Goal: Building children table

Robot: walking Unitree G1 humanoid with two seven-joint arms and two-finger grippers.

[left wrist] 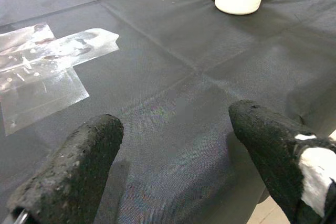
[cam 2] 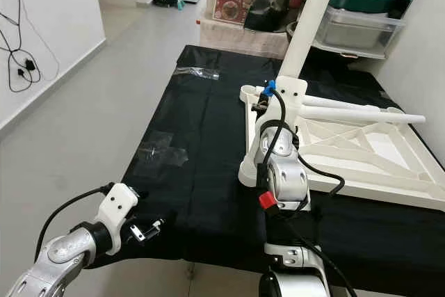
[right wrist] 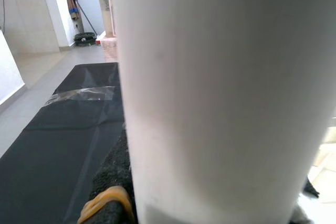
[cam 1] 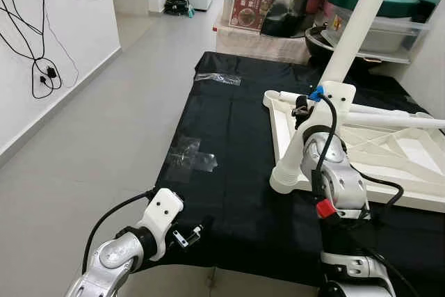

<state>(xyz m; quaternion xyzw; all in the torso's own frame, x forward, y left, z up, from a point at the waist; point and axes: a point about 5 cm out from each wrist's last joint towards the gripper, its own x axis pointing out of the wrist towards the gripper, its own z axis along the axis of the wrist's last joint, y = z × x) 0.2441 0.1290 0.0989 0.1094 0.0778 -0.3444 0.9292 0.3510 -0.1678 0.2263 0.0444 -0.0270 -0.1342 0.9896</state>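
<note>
Lower left of frame: left gripper [cam 1: 188,236] hovers over near edge of black cloth [cam 1: 229,172], fingers [left wrist: 68,174] spread wide, holding nothing.

Just beyond it, mid-left on cloth, a patch of clear tape [cam 1: 191,156].

Lower right: right arm reaches fwd & up; right gripper [cam 1: 303,108] at the near-left corner of the white upturned tabletop [cam 1: 389,154], which lies underside-up on cloth at right. Gripper is clamped on a white table leg [cam 1: 358,22], fingers either side of it in wrist view. Leg rises tilted from that corner bracket toward upper right.

2nd leg [cam 1: 379,119] lies flat across the tabletop's ribs.

Far: another tape strip [cam 1: 219,78] upper centre on cloth, storage boxes [cam 1: 268,5] behind, cables [cam 1: 42,67] on wall upper left.
</note>
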